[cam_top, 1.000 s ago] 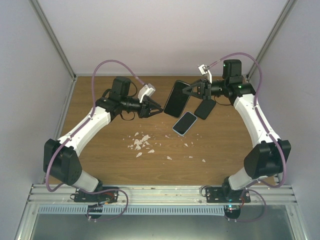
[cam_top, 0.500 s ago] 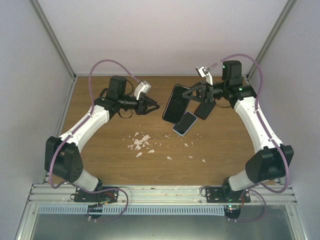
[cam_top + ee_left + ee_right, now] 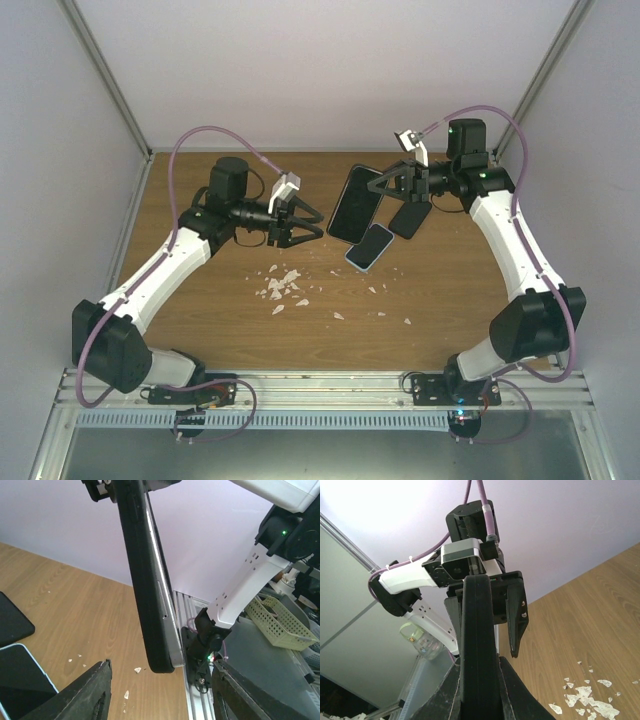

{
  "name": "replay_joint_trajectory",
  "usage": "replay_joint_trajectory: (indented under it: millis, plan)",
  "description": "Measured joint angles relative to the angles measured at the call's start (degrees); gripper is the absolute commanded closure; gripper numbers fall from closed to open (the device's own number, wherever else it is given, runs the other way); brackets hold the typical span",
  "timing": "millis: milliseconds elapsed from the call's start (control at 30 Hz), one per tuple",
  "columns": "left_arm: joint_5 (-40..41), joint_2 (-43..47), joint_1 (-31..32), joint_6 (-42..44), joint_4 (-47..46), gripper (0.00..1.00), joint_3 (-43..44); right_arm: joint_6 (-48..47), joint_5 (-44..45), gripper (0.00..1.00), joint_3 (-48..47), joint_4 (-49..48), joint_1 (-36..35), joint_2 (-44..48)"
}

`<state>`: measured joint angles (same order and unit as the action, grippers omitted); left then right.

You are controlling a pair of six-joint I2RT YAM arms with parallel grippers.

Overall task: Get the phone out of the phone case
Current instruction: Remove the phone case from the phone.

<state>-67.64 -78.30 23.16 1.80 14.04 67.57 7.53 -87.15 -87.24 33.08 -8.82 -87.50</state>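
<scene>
The right claw [image 3: 380, 186] is pinching the top end of the black phone case [image 3: 353, 205], holding it raised and tilted above the wooden counter [image 3: 440, 300]. The phone [image 3: 166, 605] is sitting inside that case, its silvery side showing as a thin band along the case's edge in the left wrist view. From the right wrist view the case [image 3: 479, 630] is running edge-on straight up between the right claw's fingers [image 3: 451, 692], which are pressing on both faces. Whether the case is carrying any brand mark cannot be told from these views.

The left claw [image 3: 312, 226] is hanging just left of the case's lower end with its fingers [image 3: 90, 692] spread wide, gripping nothing.

Below the case, a second phone with a pale rim [image 3: 369, 247] is lying flat on the counter, and a dark flat slab [image 3: 410, 217] is lying to the case's right. White crumbs [image 3: 283, 287] are lying scattered nearer the arm bases than the case.
</scene>
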Motion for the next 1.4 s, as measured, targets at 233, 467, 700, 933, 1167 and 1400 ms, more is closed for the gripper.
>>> replay_joint_trajectory:
  millis: [233, 467, 700, 933, 1167, 1400]
  plan:
    - [2.2, -2.1, 1.2, -1.2, -0.2, 0.51, 0.6, 0.0, 0.0, 1.0, 0.0, 0.0, 0.0, 0.0]
    - [5.0, -2.6, 2.0, -1.4, -0.5, 0.56, 1.0, -0.2, 1.1, 1.0, 0.0, -0.1, -0.2, 0.0]
    - [8.2, -3.4, 2.0, -1.4, -0.5, 0.57, 1.0, -1.1, 3.8, 1.0, 0.0, -0.1, -0.1, 0.0]
    - [2.2, -3.7, 0.3, -5.6, -4.7, 0.55, -0.6, -1.0, 3.5, 1.0, 0.4, -0.1, -0.6, 0.6]
    - [-1.2, -3.7, 0.2, -7.7, -7.5, 0.55, -1.3, -0.5, 2.6, 1.0, 0.4, -0.1, -1.2, 1.1]
    - [-3.3, -3.7, 0.0, -8.3, -8.9, 0.53, -1.7, -0.1, 2.6, 0.99, 0.4, -0.1, -1.5, 1.6]
